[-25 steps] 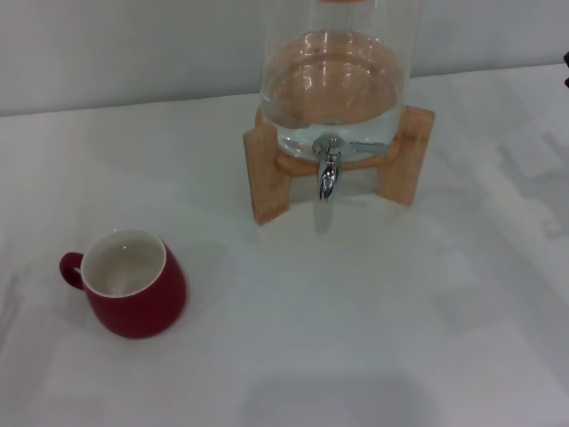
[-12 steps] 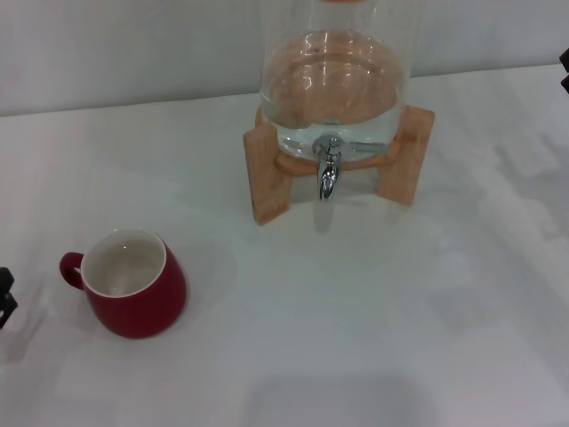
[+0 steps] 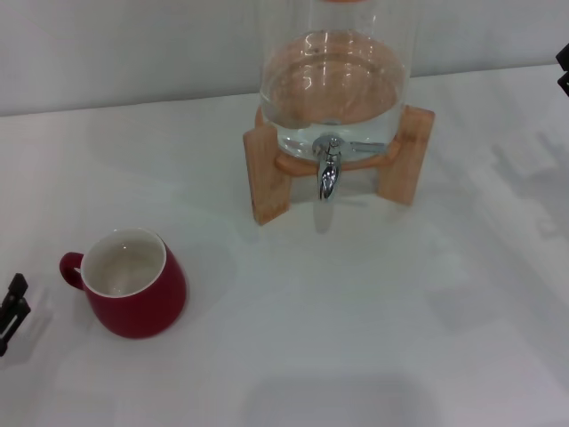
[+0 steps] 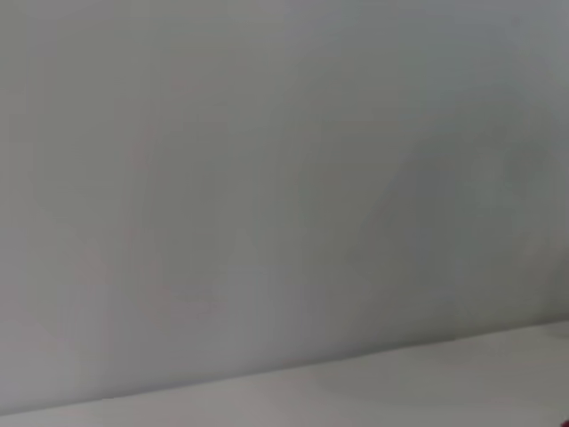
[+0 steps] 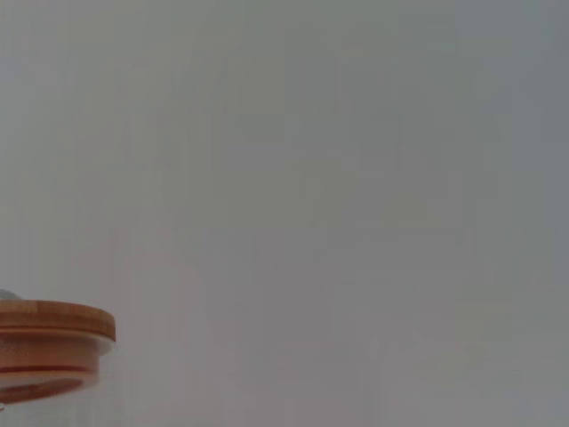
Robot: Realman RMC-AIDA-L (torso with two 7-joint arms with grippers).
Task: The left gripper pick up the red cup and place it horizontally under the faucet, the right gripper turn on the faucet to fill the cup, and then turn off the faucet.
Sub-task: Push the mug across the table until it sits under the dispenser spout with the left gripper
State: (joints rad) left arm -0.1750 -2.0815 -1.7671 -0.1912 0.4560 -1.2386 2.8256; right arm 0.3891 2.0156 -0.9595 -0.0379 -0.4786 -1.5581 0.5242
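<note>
Just left tool (image 3: 12,311) beside red cup (image 3: 133,285)

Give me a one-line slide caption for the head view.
Left gripper at the table edge beside the upright red cup; faucet untouched, right gripper at the far edge.

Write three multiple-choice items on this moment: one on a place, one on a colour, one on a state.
1. Where does the red cup stand?
A. under the faucet
B. on the table toward the robot's left
C. on the wooden stand

2. What colour is the cup's inside?
A. white
B. black
C. red

3. What is the cup's state?
A. lying on its side
B. upright and empty
C. held by the left gripper

Answers: B, it stands well away from the faucet; A, its inside is white; B, its mouth faces up and the left gripper is beside it, apart.
</note>
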